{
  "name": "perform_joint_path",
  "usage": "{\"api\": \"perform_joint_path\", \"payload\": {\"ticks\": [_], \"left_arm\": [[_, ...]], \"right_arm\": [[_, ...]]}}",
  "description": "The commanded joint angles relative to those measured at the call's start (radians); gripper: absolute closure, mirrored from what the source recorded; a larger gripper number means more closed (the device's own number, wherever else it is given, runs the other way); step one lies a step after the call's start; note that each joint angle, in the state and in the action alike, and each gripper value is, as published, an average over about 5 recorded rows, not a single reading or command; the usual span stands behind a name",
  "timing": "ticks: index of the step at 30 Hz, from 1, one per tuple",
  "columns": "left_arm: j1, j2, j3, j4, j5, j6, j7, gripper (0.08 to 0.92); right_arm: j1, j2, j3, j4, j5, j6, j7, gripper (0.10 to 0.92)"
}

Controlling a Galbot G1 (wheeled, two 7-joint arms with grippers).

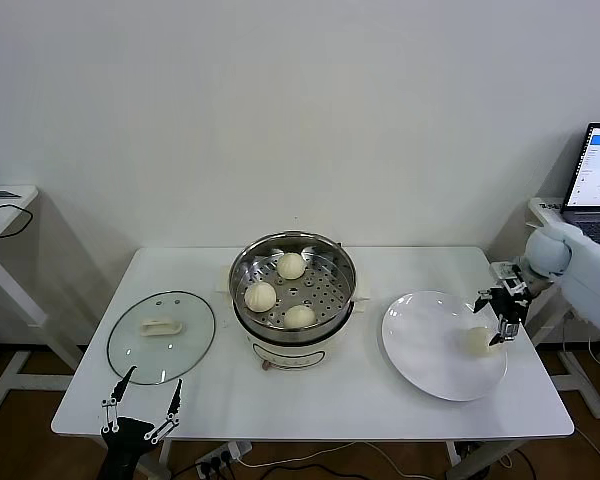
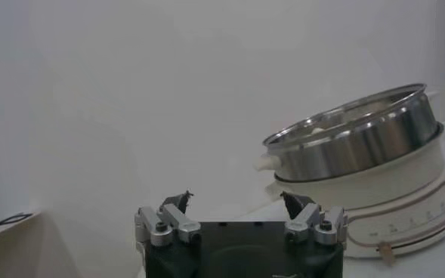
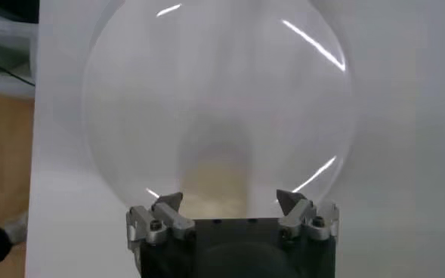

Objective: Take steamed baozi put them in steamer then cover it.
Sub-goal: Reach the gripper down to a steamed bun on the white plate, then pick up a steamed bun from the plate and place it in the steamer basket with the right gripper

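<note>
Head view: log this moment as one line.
steamer: three baozi inside | fourth baozi: on plate | right gripper: open, over it | left gripper: open, near table edge | cover: off, on table

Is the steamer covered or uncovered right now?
Uncovered. The steamer is open-topped with three baozi visible on its tray; the glass cover lies flat on the table to its left.

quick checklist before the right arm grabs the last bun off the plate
1. Right pincer open, over the plate's right side: ok.
2. Last bun on the plate, just by the pincer: ok.
3. Steamer uncovered: ok.
4. Free spot on the tray beside three buns: ok.
5. Lid flat on the table, left of the steamer: ok.
6. Left pincer open, at the table's front edge near the lid: ok.
</note>
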Motion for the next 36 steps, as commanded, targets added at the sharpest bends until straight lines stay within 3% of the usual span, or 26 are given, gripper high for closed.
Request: {"api": "perform_joint_path", "payload": {"ticks": [1, 13, 21, 27, 36], "left_arm": [[0.001, 0.000, -0.001, 0.001, 0.000, -0.001, 0.000, 0.177], [-0.001, 0.002, -0.005, 0.001, -0.008, 0.000, -0.001, 0.177], [-0.003, 0.002, -0.004, 0.000, -0.008, 0.000, -0.001, 0.177], [-0.006, 0.004, -0.002, 0.000, -0.008, -0.001, -0.001, 0.177], [-0.015, 0.014, 0.007, -0.004, -0.008, 0.000, -0.001, 0.177]], "right_arm": [[-0.078, 0.015, 0.042, -0.046, -0.027, -0.009, 0.028, 0.203], [-0.092, 0.049, 0.061, -0.074, -0.035, 0.001, 0.046, 0.209], [-0.042, 0.043, 0.031, -0.040, -0.023, 0.001, 0.038, 0.336], [0.083, 0.038, -0.008, 0.007, -0.008, 0.008, -0.014, 0.349], [0.429, 0.161, -0.178, 0.092, 0.227, -0.016, -0.191, 0.355]]}}
